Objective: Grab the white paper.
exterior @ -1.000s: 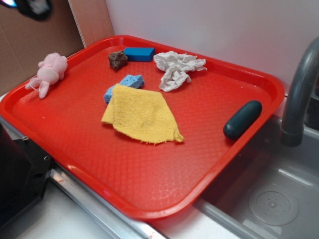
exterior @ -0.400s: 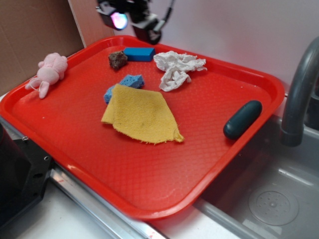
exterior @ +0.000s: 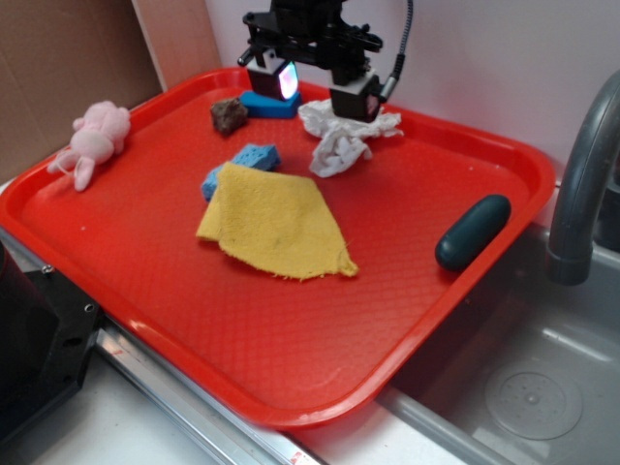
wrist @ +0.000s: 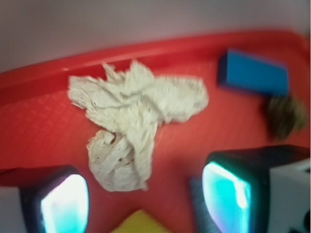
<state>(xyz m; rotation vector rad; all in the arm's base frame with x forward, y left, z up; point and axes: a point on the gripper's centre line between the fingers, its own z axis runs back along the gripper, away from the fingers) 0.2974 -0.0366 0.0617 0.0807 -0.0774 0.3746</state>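
My gripper hangs with its jaws spread wide over the paper on the tray, seemingly not touching it.

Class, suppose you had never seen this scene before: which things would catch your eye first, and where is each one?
The big red tray fills the view, and a yellow cloth lies near its middle, partly over a blue sponge. At the far edge the black claw, jaws open with glowing pads, hangs above the crumpled white paper. A pink plush toy lies on the left rim.
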